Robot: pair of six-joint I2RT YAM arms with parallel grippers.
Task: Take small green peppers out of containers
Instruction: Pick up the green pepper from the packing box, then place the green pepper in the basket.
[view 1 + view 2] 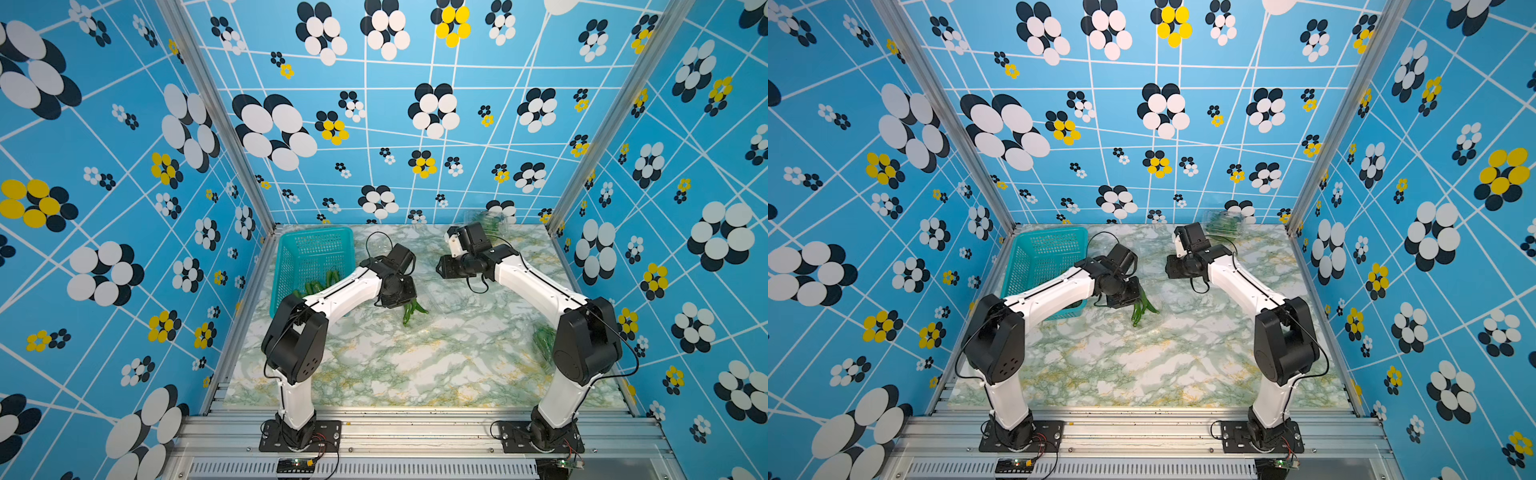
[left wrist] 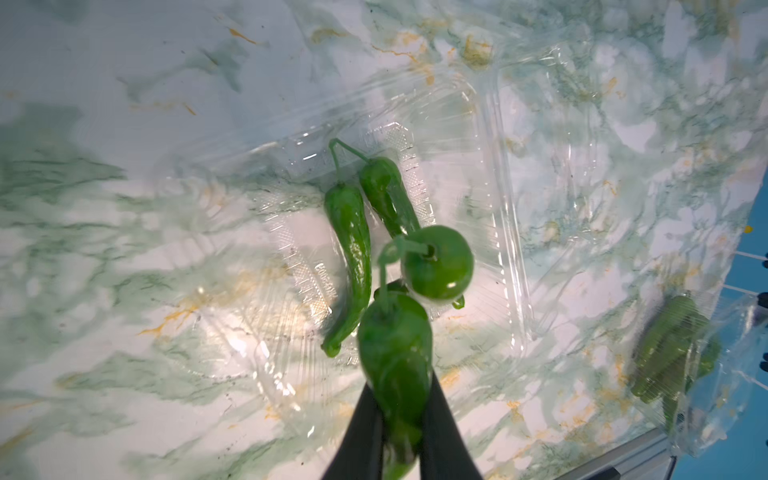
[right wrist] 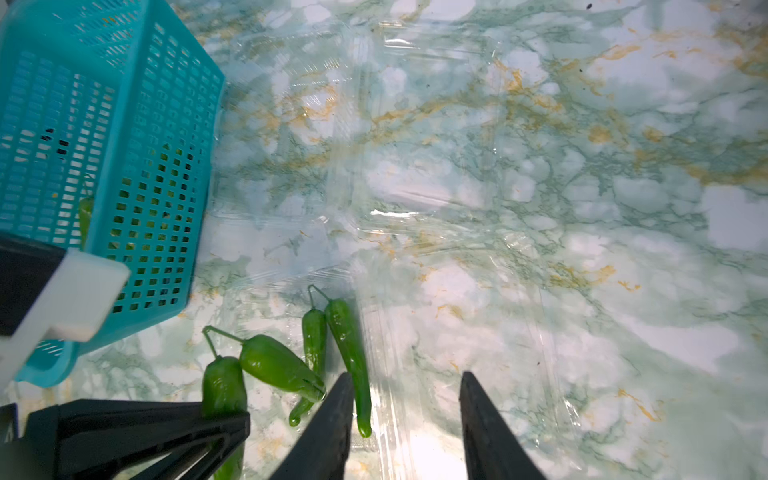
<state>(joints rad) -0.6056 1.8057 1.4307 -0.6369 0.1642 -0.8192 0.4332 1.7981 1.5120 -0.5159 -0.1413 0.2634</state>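
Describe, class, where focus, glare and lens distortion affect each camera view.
Left wrist view: the held pepper and the fingers gripping it are soft, too close to the lens; right wrist view: glare streaks on the clear container; both top views: wide-angle lens splays the corner posts.

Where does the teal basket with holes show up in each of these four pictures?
Top view: teal basket in the far-left corner of the marble tabletop, left of the left gripper.
Top view: same corner.
Left wrist: not in it.
Right wrist: its perforated side wall, next to the left gripper.
Shared landmark: the green peppers pinched in the left gripper, seen in all four.
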